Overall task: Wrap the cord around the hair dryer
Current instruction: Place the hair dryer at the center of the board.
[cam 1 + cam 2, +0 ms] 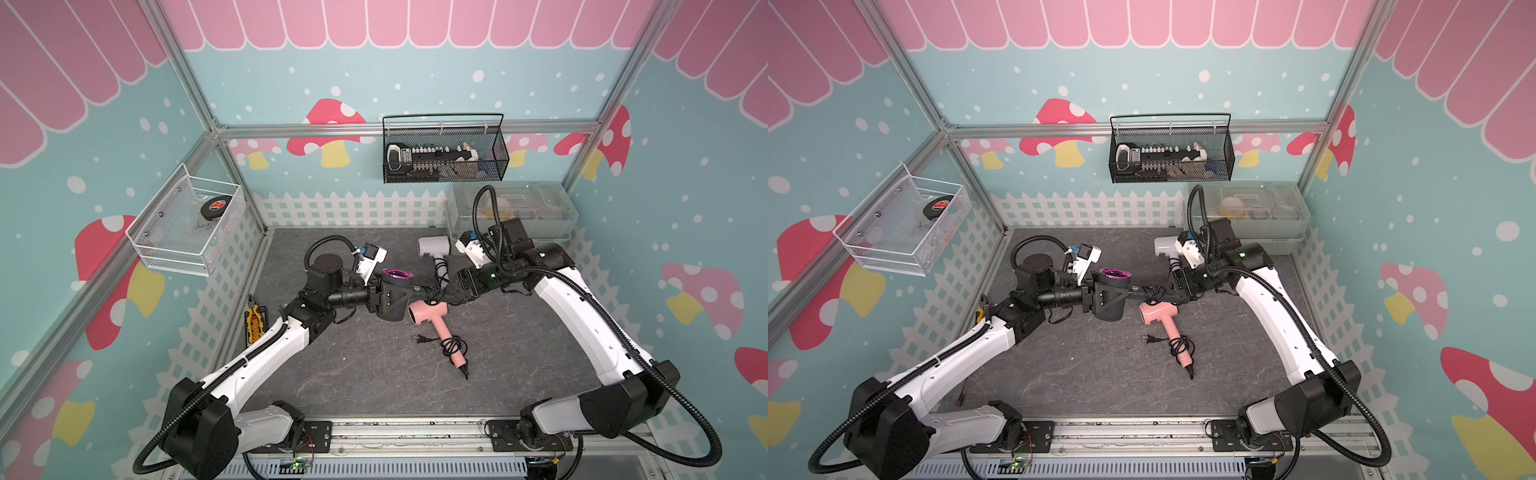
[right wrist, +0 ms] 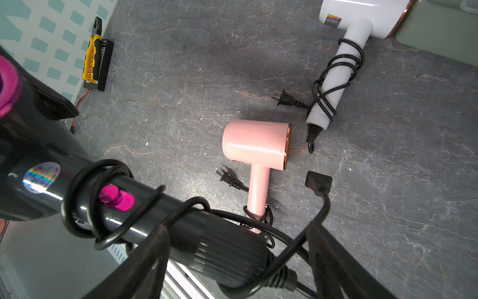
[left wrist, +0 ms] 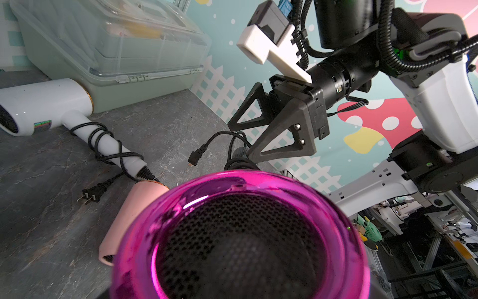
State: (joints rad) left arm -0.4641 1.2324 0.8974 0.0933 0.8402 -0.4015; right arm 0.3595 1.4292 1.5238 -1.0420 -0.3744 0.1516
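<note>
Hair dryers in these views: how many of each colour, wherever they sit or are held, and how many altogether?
White plastic hair dryer: 1
Pink plastic hair dryer: 1
Black hair dryer with magenta ring: 1
Total: 3

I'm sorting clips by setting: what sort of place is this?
Probably a staged robot test booth, not a home: aluminium frame, mushroom-print walls, left arm and right arm mounted on a base rail.
</note>
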